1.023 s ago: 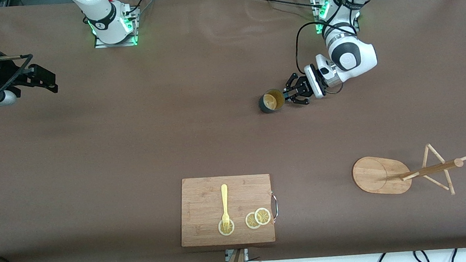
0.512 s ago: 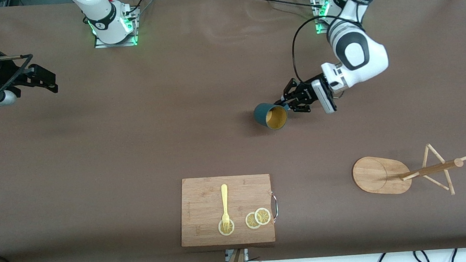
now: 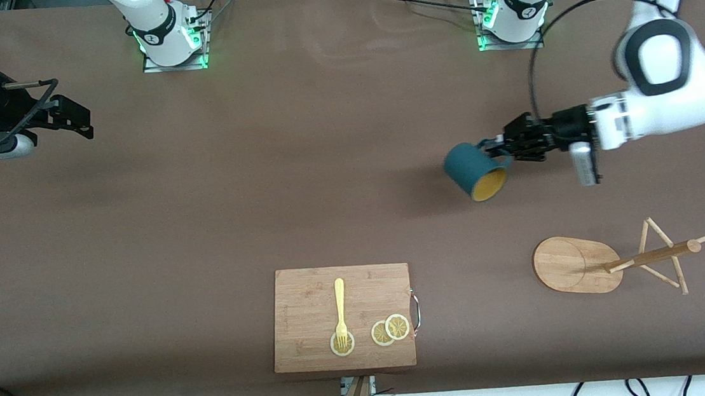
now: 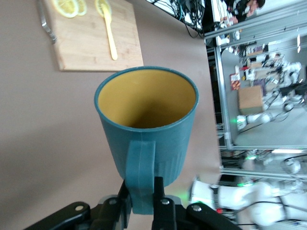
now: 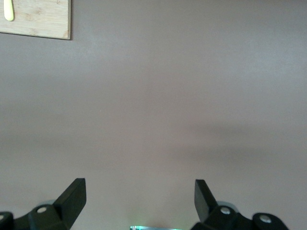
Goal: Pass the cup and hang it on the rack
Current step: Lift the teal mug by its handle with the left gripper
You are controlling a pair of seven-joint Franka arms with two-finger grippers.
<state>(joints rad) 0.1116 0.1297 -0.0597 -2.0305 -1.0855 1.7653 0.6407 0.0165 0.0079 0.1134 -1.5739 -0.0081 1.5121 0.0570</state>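
The cup (image 3: 477, 174), dark teal with a yellow inside, hangs tilted in the air over bare table, its mouth turned toward the front camera. My left gripper (image 3: 501, 147) is shut on the cup's handle; in the left wrist view the cup (image 4: 146, 120) fills the middle and the gripper (image 4: 143, 191) pinches the handle from both sides. The rack (image 3: 626, 260), a bamboo mug tree on an oval base, stands nearer the front camera at the left arm's end. My right gripper (image 3: 74, 117) waits open at the right arm's end; the right wrist view shows the gripper (image 5: 140, 191) over bare table.
A wooden cutting board (image 3: 342, 317) with a yellow fork (image 3: 340, 311) and lemon slices (image 3: 390, 330) lies near the front edge, mid-table. The board also shows in the left wrist view (image 4: 91, 38) and its corner in the right wrist view (image 5: 38, 19).
My left arm has lifted the cup and carried it toward the left arm's end of the table, tipping its mouth toward the front camera. The right arm has barely moved.
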